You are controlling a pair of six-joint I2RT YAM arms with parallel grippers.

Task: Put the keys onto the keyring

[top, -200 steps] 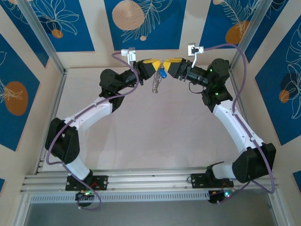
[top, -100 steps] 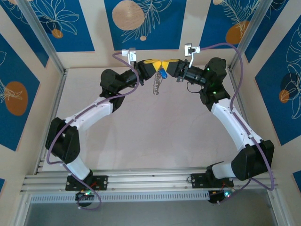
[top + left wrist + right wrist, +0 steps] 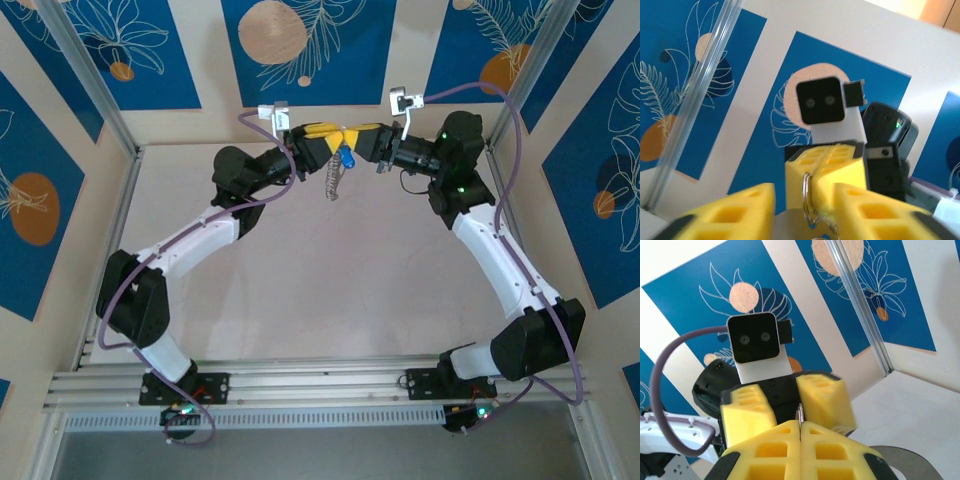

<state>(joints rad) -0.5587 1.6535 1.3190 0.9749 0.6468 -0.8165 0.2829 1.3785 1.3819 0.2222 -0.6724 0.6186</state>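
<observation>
Two grippers met tip to tip at far centre: right gripper point(image 3: 353, 136) clenched, seemingly on the keyring point(image 3: 331, 182); left gripper point(image 3: 328, 133) jaws parted around it, key point(image 3: 345, 157) hanging just below.

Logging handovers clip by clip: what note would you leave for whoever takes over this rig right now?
Left gripper: open, its fingers either side of the keyring's metal loop without clamping it.
Right gripper: shut on the keyring, pinching its metal loop. Both grippers meet high over the back of the table.
Key: its blue head hangs just under the fingertips, beside the dangling part of the keyring.
Done: both things are lifted and brought together.
Unclear: whether the key is already threaded on.
To do: confirm the key is on, and probably thread it if not.
</observation>
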